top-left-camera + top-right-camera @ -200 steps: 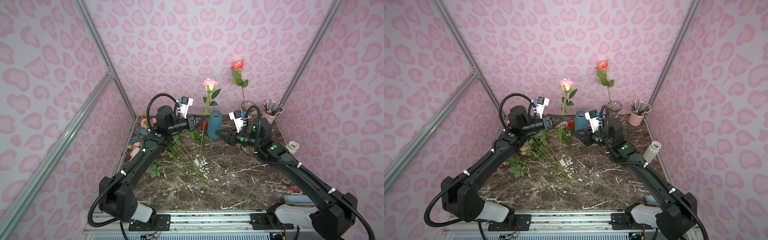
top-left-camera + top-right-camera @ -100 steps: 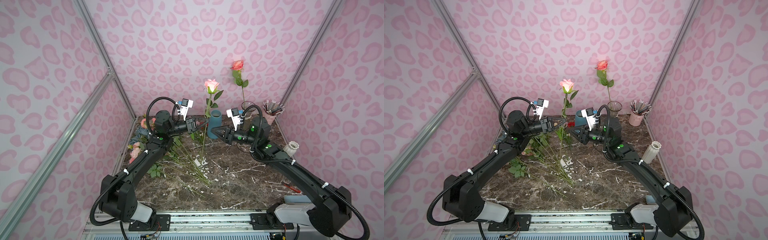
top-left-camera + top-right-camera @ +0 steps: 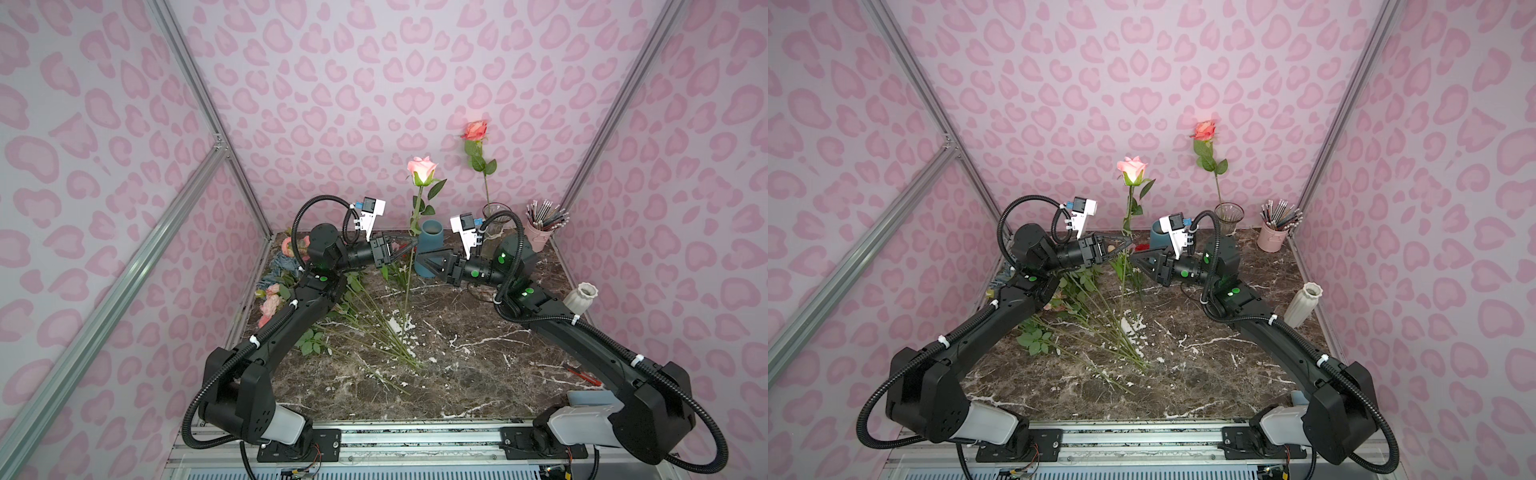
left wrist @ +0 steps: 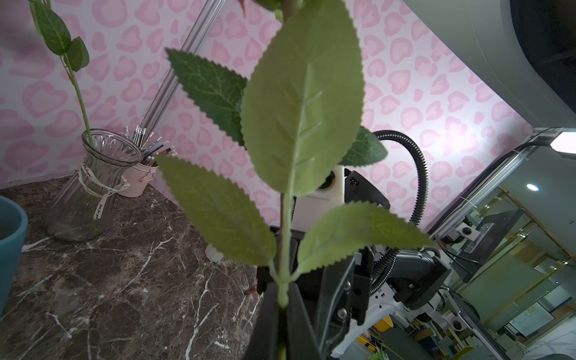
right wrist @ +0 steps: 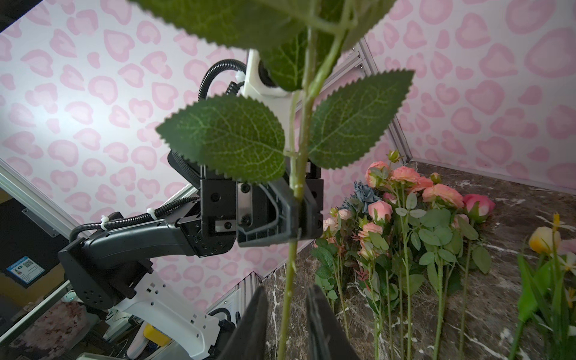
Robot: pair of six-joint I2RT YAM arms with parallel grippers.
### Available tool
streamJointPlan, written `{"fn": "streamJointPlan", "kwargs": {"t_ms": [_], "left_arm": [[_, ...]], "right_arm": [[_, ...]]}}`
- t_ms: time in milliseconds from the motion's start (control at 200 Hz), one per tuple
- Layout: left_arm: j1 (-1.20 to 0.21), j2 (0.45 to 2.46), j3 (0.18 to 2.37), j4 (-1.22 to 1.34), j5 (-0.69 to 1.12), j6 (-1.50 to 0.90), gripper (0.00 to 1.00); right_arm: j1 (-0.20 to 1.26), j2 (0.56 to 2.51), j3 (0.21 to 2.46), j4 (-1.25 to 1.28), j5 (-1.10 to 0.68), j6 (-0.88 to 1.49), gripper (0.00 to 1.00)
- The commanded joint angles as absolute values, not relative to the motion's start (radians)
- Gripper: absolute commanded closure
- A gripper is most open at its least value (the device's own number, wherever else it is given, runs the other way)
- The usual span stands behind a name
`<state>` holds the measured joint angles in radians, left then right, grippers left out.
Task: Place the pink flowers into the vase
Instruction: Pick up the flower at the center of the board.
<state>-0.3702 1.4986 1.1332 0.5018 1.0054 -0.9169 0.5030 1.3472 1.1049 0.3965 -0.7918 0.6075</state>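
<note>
Pink rose [image 3: 422, 168] stands upright, stem [image 5: 290, 274] clenched by the left gripper [image 3: 409, 244]; the right gripper [image 5: 287, 314] straddles the stem lower down, jaws parted. A handover seems in hand: next, a square close, then the glass vase [image 4: 93, 174].

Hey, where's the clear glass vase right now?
In both top views the glass vase stands at the back right of the table, between the blue pot and the pink pencil cup, holding one salmon rose.
</note>
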Motion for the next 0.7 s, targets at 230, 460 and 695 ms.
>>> {"fn": "streamJointPlan", "kwargs": {"t_ms": [230, 460, 695], "left_arm": [[-0.379, 1.506, 1.13, 0.529, 1.008, -0.914, 0.97], [-0.384, 1.505, 1.129, 0.526, 1.008, -0.913, 0.97], [-0.388, 1.505, 1.13, 0.513, 1.006, -0.905, 0.97]], "right_arm": [[0.513, 1.377, 1.127, 0.504, -0.813, 0.639, 0.73], [0.514, 1.397, 1.136, 0.519, -0.813, 0.646, 0.74], [0.514, 1.408, 1.137, 0.522, -0.813, 0.648, 0.89]]}}
